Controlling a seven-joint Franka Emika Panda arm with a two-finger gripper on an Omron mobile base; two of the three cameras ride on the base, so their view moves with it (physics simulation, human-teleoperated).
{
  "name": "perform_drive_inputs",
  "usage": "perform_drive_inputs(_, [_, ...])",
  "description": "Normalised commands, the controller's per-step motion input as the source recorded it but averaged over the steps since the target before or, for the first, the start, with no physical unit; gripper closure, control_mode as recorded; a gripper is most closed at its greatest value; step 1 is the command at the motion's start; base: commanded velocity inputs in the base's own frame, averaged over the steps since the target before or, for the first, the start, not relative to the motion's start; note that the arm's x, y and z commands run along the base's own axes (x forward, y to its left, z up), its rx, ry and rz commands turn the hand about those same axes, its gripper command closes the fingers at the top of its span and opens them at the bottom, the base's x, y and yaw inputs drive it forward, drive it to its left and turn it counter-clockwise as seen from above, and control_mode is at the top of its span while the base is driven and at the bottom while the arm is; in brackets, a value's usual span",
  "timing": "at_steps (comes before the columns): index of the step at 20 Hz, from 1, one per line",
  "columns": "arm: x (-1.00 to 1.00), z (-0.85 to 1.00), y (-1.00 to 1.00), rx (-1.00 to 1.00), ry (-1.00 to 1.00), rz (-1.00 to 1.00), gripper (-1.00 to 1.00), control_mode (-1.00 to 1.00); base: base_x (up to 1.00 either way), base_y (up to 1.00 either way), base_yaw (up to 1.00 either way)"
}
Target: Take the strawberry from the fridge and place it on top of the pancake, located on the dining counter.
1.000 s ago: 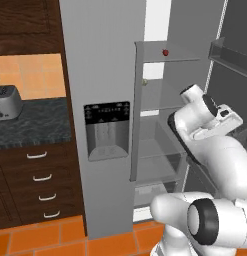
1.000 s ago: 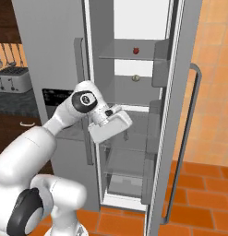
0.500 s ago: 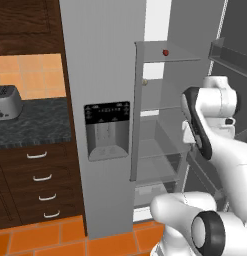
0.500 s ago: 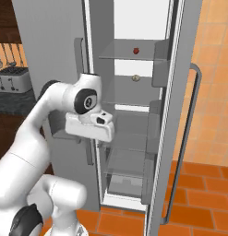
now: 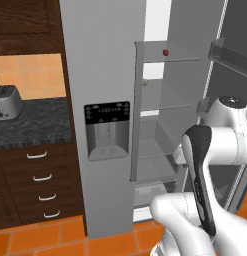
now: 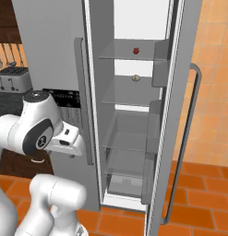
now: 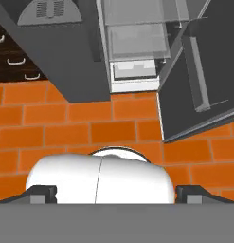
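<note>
On the far left a toaster [image 5: 6,101] stands on the dark counter [image 5: 30,125], away from the work. The fridge [image 5: 102,100] has its right door swung wide, so the shelves are reachable. The strawberry [image 5: 165,52] lies on the top shelf, above a pale ball [image 6: 136,78]. The hand [image 7: 116,193] is released, holding nothing, pointing down at the orange floor [image 7: 66,128], probably folded low before reaching up

Below the claw [image 7: 116,197] lies an orange tiled floor [image 7: 66,128]. Off to its left stand dark wood drawers [image 5: 37,182], a dark speckled tabletop [image 5: 30,122] and a silver toaster [image 5: 6,101].
</note>
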Motion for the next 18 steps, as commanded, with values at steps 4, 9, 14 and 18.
perform_drive_inputs(4, [0.02,0.0,0.66,-0.2,0.06,0.11,-1.0,-1.0,0.0,0.0,0.0])
perform_drive_inputs(9, [-0.03,-0.06,0.06,-0.01,-0.01,0.0,-1.0,-1.0,0.0,0.0,0.0])
perform_drive_inputs(14, [0.0,0.0,0.0,0.0,0.0,0.0,-1.0,-1.0,0.0,0.0,0.0])
perform_drive_inputs(18, [0.0,0.0,0.0,0.0,0.0,0.0,-1.0,1.0,0.15,0.0,0.0])
